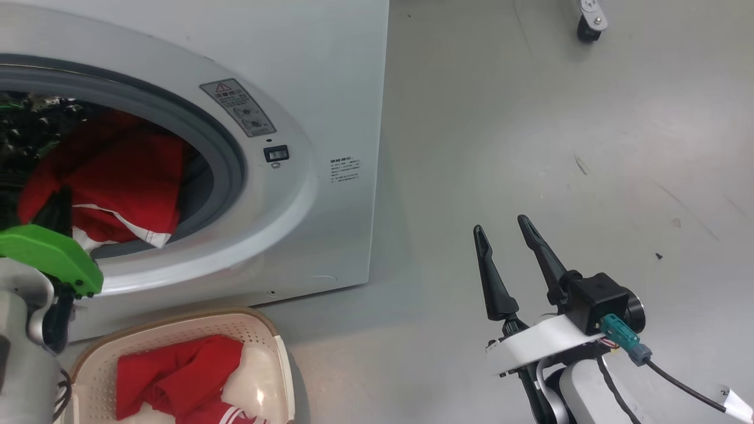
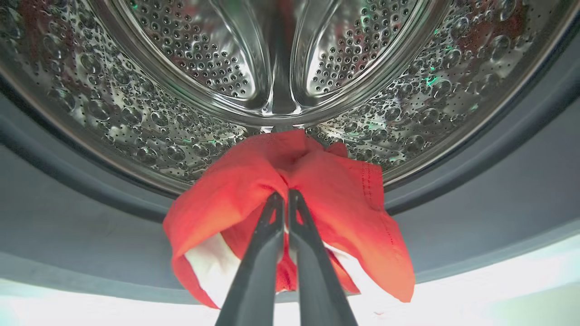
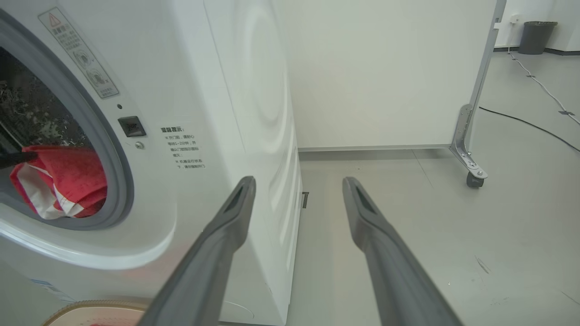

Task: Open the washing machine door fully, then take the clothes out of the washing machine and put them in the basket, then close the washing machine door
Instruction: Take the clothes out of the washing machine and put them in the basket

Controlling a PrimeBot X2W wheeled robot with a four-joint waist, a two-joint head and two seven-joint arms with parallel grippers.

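Observation:
The white washing machine (image 1: pixel 330 88) stands with its round drum mouth uncovered; the washing machine door is out of view. Red clothes (image 1: pixel 118 176) with white trim hang at the drum's lower lip. My left gripper (image 2: pixel 283 197) is shut on a fold of these clothes (image 2: pixel 235 181), just inside the grey rubber ring. The cream basket (image 1: pixel 259 330) sits on the floor below the opening, with another red garment (image 1: pixel 177 371) in it. My right gripper (image 1: pixel 500 224) hovers open over the floor right of the machine, nothing between its fingers (image 3: pixel 235 213).
A wheeled partition frame (image 3: pixel 473 179) stands to the right behind the machine, its caster (image 1: pixel 589 26) on the grey floor. A white cable (image 3: pixel 521 120) runs across the floor towards a dark bin (image 3: pixel 537 36).

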